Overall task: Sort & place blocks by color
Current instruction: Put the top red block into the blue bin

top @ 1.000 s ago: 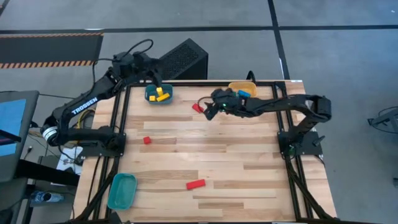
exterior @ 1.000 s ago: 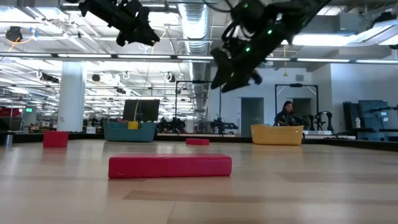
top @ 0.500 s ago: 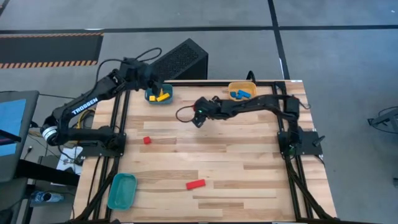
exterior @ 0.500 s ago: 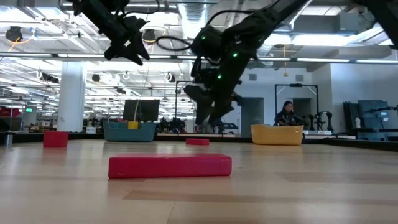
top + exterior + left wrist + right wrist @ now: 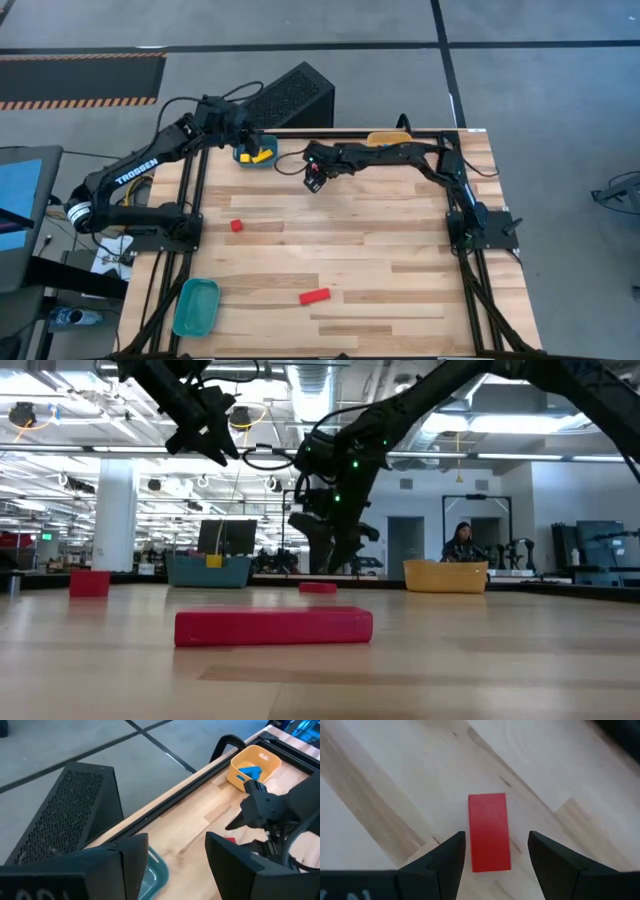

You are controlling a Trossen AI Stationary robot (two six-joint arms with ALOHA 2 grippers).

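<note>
My right gripper is open and points down over a red bar block that lies flat on the table at the far middle; its fingers stand on either side of the block without touching it. The block also shows in the low view. My left gripper is open and empty, above the far teal bin, which holds yellow blocks. The orange bin holds blue blocks. A small red cube and a red bar lie on the table.
A second teal bin stands at the near left corner. My right arm reaches across the far edge in front of the orange bin. A black perforated box stands beyond the far edge. A person stands far behind.
My right gripper has gone toward the table's left edge and down, and now stands over the red bar block at the far middle with its fingers on either side of it. The block has stayed where it was.
</note>
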